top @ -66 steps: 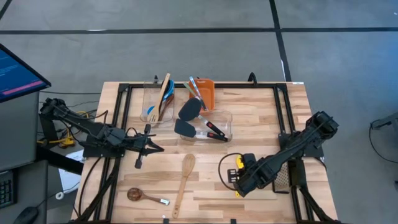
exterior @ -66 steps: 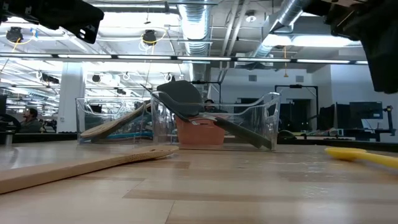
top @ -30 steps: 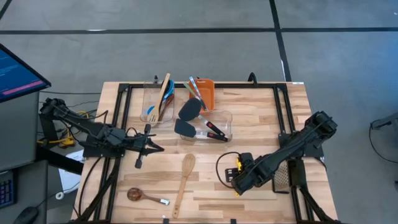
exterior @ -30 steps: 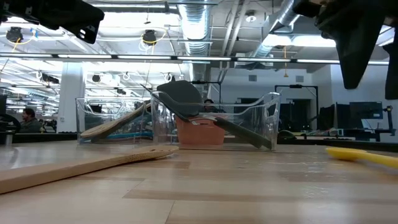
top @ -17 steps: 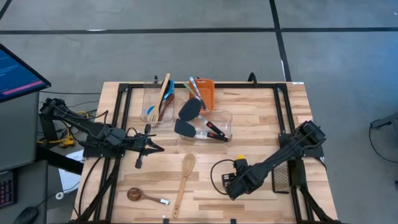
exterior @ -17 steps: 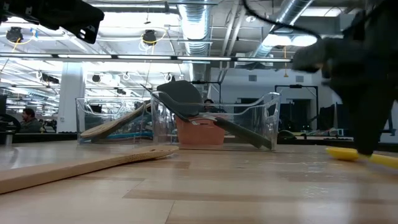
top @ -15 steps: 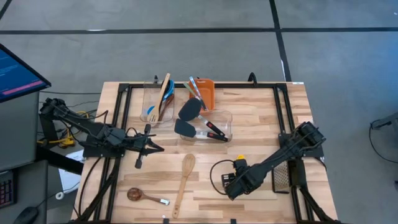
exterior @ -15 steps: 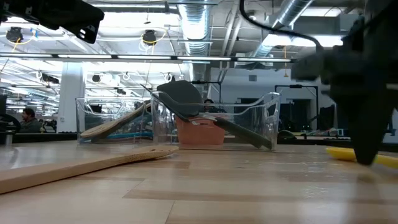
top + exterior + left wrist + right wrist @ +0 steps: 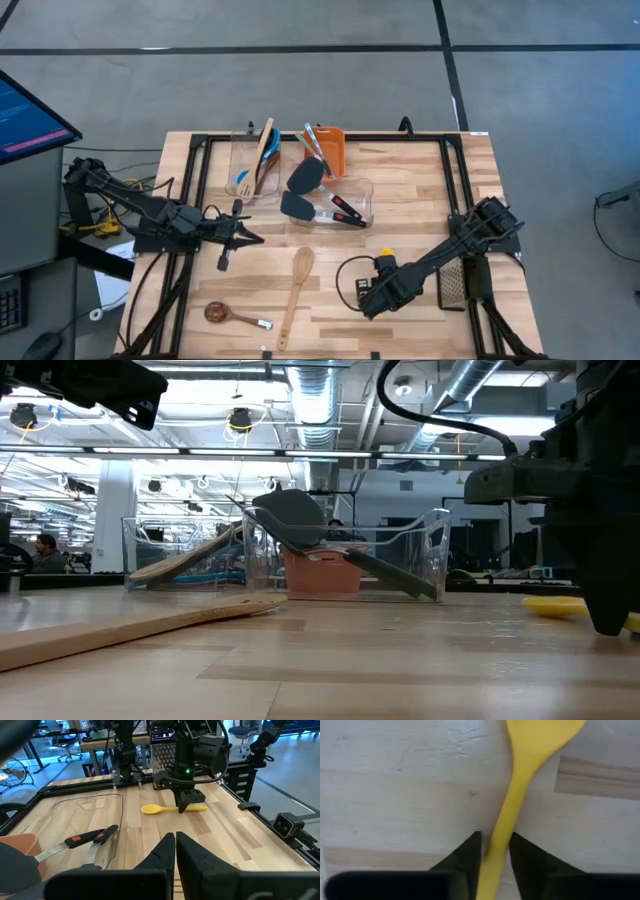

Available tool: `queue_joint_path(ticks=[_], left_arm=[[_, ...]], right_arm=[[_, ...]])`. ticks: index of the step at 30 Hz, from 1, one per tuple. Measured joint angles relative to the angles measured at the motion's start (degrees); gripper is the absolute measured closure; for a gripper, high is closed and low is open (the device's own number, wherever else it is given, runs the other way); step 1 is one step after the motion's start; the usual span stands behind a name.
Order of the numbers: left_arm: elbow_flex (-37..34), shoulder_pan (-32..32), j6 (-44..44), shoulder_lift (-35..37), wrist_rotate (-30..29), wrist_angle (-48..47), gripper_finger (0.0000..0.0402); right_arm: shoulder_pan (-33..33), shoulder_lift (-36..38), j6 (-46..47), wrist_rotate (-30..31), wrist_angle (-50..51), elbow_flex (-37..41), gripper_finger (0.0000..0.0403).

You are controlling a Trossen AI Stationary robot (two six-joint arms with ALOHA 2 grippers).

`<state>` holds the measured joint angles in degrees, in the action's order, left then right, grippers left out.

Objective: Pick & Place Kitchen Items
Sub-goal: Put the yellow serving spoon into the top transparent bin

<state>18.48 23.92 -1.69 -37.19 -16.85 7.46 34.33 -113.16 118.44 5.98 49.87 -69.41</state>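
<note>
Two right gripper (image 9: 495, 851) jaws straddle the yellow spoon (image 9: 522, 785) near the table's (image 9: 420, 200) front edge.

Two dark, jointed arms with looping black cables; the right arm (image 9: 192, 750) shows a small green light

Wooden desk (image 9: 420, 190) at frame centre, two clear tubs (image 9: 352, 195) and orange bin (image 9: 334, 150) upper middle, monitor (image 9: 25, 115) far left

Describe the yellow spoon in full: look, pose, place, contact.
The yellow spoon is one plain smooth piece, plastic by the look, with an oval bowl and slim handle. It lies flat on the wooden table, near its front right. The right tool straddles its handle, a finger close on each side.
</note>
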Motion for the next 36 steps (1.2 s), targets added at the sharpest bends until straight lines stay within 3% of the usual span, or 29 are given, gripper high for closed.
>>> queue_joint_path(ticks=[6,19,29,36], left_arm=[[0.00,0.00,0.02,0.00,0.00,0.00,0.0399],[0.00,0.00,0.01,0.02,-0.02,0.04,0.0399],[0.00,0.00,0.17,0.02,-0.02,0.13,0.0399],[0.00,0.00,0.19,0.02,-0.02,0.13,0.0399]], right_arm=[[0.00,-0.02,0.08,-0.28,-0.06,0.04,0.0372],[0.56,0.93,-3.64,-1.70,5.94,-5.10,0.0372],[1.79,7.91,-5.67,10.74,8.21,-6.86,0.0372],[-0.10,11.68,-12.70,20.60,8.39,-6.89,0.0372]])
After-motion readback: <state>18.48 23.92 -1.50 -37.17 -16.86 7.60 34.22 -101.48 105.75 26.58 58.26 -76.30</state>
